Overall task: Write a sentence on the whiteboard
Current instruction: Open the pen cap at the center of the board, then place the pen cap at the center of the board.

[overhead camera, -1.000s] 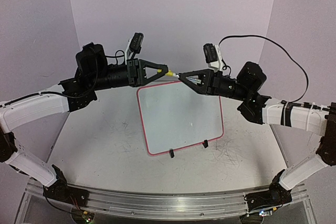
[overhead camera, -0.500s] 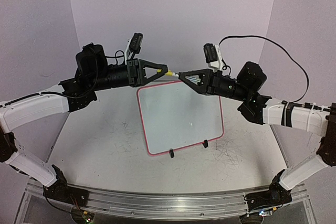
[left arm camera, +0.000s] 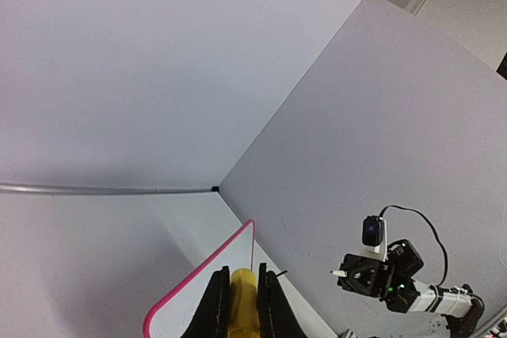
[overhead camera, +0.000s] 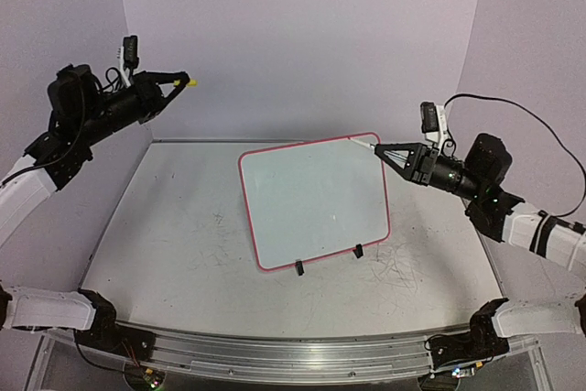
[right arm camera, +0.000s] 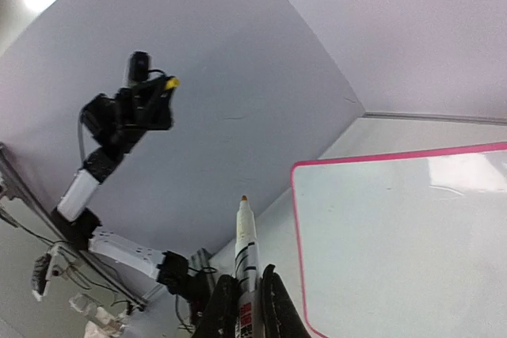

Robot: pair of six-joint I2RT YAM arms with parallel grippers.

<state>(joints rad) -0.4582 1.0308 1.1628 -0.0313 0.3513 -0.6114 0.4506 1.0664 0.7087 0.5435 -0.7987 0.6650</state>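
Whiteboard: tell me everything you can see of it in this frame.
The whiteboard is a flat white rectangle with rounded corners and a thin pink-red rim, glossy enough to show glare in the right wrist view. Two small black clips sit on its near edge. It lies flat on the scuffed grey table, turned askew to the table's edges. No writing is legible on it. The marker in the right end effector hangs over its far right corner; contact cannot be told.

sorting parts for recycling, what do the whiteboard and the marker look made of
Whiteboard: glossy white face, probably a coated panel, going by the glare on it; pink-red rim looks plastic. Marker: smooth white barrel, likely plastic, with printed markings.
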